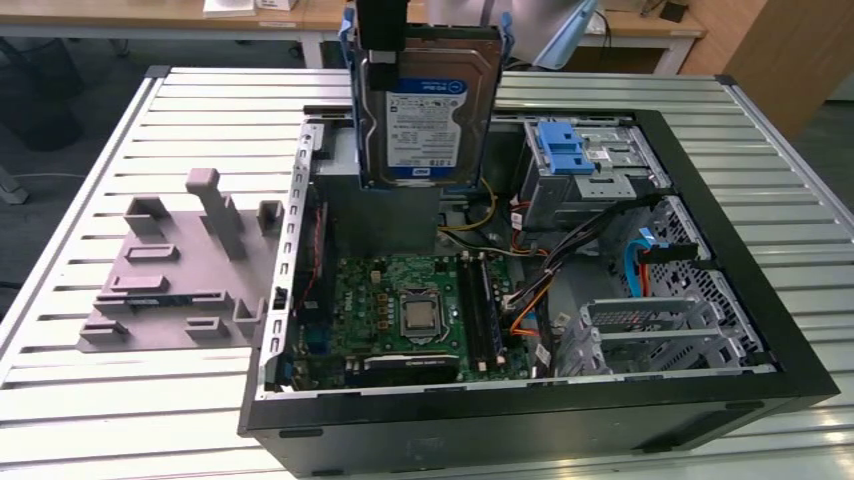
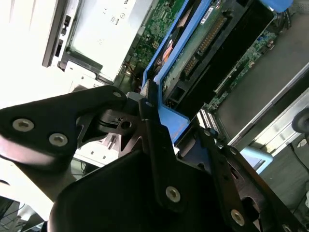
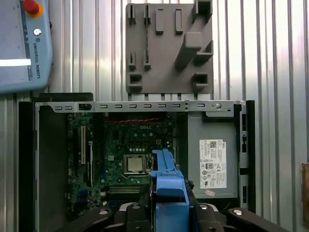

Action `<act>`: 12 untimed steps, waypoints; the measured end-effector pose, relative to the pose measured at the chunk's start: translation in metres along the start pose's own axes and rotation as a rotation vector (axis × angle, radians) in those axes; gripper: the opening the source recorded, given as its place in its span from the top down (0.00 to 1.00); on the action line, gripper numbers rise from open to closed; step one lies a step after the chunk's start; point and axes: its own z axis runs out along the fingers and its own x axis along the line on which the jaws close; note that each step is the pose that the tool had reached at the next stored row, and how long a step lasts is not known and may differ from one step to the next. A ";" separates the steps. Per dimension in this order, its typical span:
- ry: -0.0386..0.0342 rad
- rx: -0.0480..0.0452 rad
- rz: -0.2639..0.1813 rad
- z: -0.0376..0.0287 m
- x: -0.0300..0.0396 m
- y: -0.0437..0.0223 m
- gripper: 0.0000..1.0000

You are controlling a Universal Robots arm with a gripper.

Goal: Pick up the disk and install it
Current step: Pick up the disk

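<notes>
- Though the job is only partly done, the pick-up half looks finished: the disk [image 1: 427, 110] is off every surface and hangs upright, label side toward the near edge of the scene, above the far part of the open computer case [image 1: 534, 415].
- The gripper [image 2: 176, 113] is pinching the disk. In the second wrist view its dark fingers [image 2: 152, 125] are pressed against the blue rail frame [image 2: 169, 123] from both sides, with the drive's green circuit board just beyond.
- In the first wrist view the same blue rail frame pokes out between the claw's arms, over the motherboard [image 3: 130, 154] and just beside the grey metal box [image 3: 212, 159] with the white sticker.
- The install itself is not done, as far as I can judge: the disk touches nothing inside the case and sits well above it.
- The drive cage with the blue latch [image 1: 574, 150] is at the far side, toward the exterior view's right of the hanging disk, and I see no drive seated in it.
- The grey holder plate [image 1: 167, 270] lies on the slatted table [image 1: 160, 420], toward the exterior view's left of the case, with no drive on it.
</notes>
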 end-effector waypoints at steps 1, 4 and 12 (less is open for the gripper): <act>0.0001 0.0000 0.000 -0.0001 0.0027 -0.0001 0.64; -0.0001 0.0002 0.000 -0.0001 0.0098 -0.0012 0.64; -0.0008 0.0001 0.000 -0.0008 0.0103 -0.0325 0.64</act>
